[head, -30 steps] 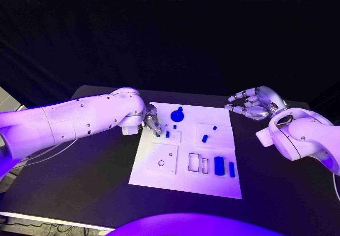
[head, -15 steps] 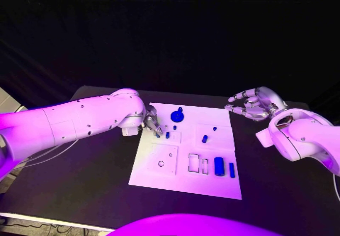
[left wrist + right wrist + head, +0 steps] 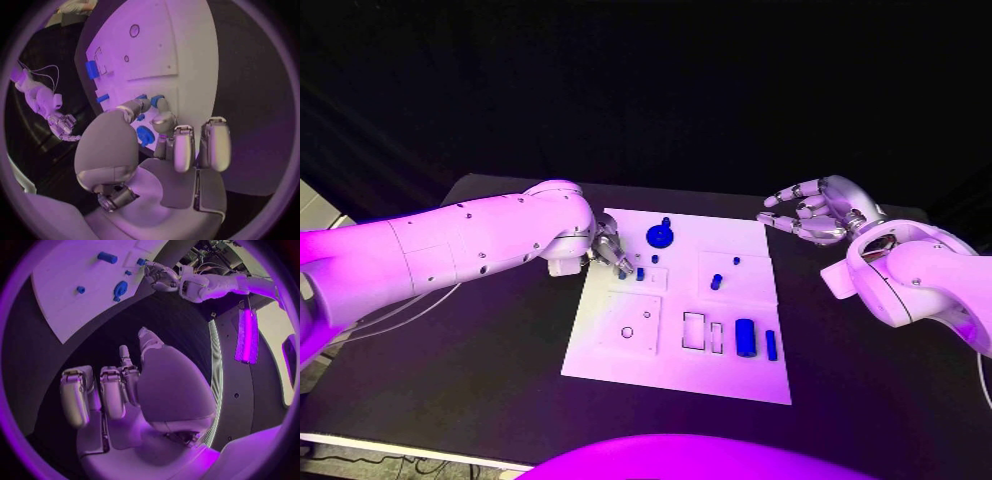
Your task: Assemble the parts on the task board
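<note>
**Left hand pinches a small blue part at the board's far-left corner**

On the black table (image 3: 473, 390) lies the white task board (image 3: 678, 365). The left hand (image 3: 610, 251) reaches over its far-left part, thumb and a fingertip (image 3: 160, 102) closed on a small blue peg (image 3: 154, 99); its other fingers are curled in, side by side. A round blue knob (image 3: 659, 236) stands just right of that hand. Two blue bars (image 3: 757, 339) lie near the board's near-right edge. The right hand (image 3: 815, 212) hovers off the board's far-right corner, fingers loosely curled, holding nothing.
</note>
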You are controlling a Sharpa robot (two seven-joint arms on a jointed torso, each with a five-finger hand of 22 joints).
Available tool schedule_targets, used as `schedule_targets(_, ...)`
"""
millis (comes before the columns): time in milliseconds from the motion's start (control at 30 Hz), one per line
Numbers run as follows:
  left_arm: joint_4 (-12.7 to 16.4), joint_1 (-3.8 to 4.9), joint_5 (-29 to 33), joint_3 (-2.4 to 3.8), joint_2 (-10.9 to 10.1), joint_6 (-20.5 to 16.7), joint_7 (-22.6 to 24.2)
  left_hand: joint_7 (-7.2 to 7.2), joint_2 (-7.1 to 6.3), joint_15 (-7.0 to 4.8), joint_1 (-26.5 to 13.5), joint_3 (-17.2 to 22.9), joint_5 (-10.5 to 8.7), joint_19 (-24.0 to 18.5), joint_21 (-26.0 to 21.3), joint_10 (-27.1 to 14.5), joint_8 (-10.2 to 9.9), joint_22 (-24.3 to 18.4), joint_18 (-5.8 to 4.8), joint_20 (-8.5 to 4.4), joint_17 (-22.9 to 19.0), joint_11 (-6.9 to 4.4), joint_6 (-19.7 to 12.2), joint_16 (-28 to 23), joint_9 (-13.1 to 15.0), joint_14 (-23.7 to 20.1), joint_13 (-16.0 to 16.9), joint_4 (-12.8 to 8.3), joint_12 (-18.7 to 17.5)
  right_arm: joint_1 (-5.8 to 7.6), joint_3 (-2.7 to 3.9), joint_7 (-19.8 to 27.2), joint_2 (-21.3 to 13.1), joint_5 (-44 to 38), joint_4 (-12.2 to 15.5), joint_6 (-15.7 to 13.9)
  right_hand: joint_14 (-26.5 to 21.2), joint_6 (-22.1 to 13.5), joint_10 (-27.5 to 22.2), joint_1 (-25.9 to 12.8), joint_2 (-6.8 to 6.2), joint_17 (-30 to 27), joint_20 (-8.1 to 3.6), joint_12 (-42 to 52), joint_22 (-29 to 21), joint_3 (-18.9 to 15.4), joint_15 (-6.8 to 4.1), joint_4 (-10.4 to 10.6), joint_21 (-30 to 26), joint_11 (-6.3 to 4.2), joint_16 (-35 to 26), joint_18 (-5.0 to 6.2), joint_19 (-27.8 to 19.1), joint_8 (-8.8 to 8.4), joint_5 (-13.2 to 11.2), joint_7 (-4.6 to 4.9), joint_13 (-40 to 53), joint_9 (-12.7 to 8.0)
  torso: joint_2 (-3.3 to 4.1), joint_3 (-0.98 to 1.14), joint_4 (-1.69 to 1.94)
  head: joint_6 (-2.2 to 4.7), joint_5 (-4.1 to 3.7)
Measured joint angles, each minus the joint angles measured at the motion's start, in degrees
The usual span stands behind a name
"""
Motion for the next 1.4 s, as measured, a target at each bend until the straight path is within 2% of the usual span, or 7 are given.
schedule_targets(233,-0.2,-0.14,-0.3,-0.09,0.0,-0.4,-0.1,0.24,0.42,0.0,-0.2,-1.1,0.0,-0.2,-0.2,-0.6,0.0,0.0,0.0,0.2,0.0,0.19,-0.3,-0.2,0.0,0.0,-0.9,1.1,-0.8,0.0,0.0,0.0,0.0,0.0,0.0,0.0,0.0,0.0,0.0,0.0,0.0,0.0,0.0,0.0,0.0,0.0,0.0,0.0,0.0,0.0,0.0,0.0,0.0,0.0,0.0,0.0,0.0,0.0,0.0,-0.03,0.0,0.04,0.0)
schedule_targets(433,-0.3,-0.19,-0.7,-0.09,-0.1,-0.7,-0.1,0.44,0.12,0.01,0.1,-1.5,0.0,-0.4,-0.5,-1.0,-0.1,0.0,0.0,0.04,0.0,0.2,-0.5,-0.2,0.1,0.0,-1.3,1.5,-1.2,0.0,0.0,0.0,0.0,0.0,0.0,0.0,0.0,0.0,0.0,0.0,0.0,0.0,0.0,0.0,0.0,0.0,0.0,0.0,0.0,0.0,0.0,0.0,0.0,0.0,0.0,0.0,0.0,0.0,-0.02,-0.04,0.0,0.05,0.06)
schedule_targets(600,-0.3,-0.24,-0.9,-0.02,-0.2,-1.1,-0.1,0.27,0.49,0.01,3.3,-1.6,-0.01,-0.6,-0.8,-1.4,-0.5,0.0,0.0,0.2,0.0,0.19,-1.3,-0.4,0.3,0.0,-1.7,1.6,-1.5,0.0,0.0,0.0,-0.1,0.0,0.0,0.0,0.0,0.0,0.0,0.0,0.0,0.0,0.0,0.0,0.0,0.0,0.0,0.0,0.0,0.0,0.0,0.0,0.0,0.0,0.0,0.0,0.0,0.0,-0.02,-0.03,-0.01,0.09,0.07)
schedule_targets(767,-0.2,-0.25,-0.6,0.02,-0.2,-1.5,0.2,0.68,0.42,0.01,6.2,-0.3,0.31,-0.9,-1.0,-2.1,-1.2,0.0,0.0,0.52,0.0,0.52,-2.1,-0.4,0.1,0.0,-2.6,0.4,-2.2,0.0,0.0,0.0,-0.1,0.0,0.0,0.0,0.0,0.0,0.0,0.0,0.0,0.0,0.0,0.0,0.0,0.0,0.0,0.0,0.0,0.0,0.0,0.0,0.0,0.0,0.0,0.0,0.0,0.0,-0.02,-0.03,0.03,0.04,0.04)
schedule_targets(967,-0.2,-0.24,0.1,0.05,-0.2,-1.7,0.5,1.09,0.31,0.23,9.9,-0.3,0.18,-1.1,-1.2,-2.4,-2.0,0.0,0.0,0.72,0.0,0.62,-2.7,-0.4,-0.4,-0.2,-3.2,0.3,-2.5,0.0,0.0,0.0,-0.1,0.0,-0.1,0.0,0.0,0.0,0.0,0.0,0.0,0.0,0.0,0.0,0.0,0.0,0.0,0.0,0.0,0.0,0.0,0.0,0.0,0.0,0.0,0.0,0.0,0.0,-0.03,-0.04,0.02,-0.03,0.05)
schedule_targets(1400,-0.5,-0.28,1.2,0.0,-0.3,-2.4,0.8,1.21,0.21,0.24,10.7,0.4,-0.04,-1.1,-1.2,-2.5,-2.0,0.0,0.0,0.72,0.0,0.71,-2.8,-0.4,-0.1,-0.2,-3.3,1.0,-2.5,0.0,0.0,0.0,0.0,0.0,-0.1,0.0,0.0,0.0,0.0,0.0,0.0,0.0,0.0,0.0,0.0,0.0,0.0,0.0,0.0,0.0,0.0,0.0,0.0,0.0,0.0,0.0,0.0,0.0,-0.03,0.02,0.0,0.04,0.1)
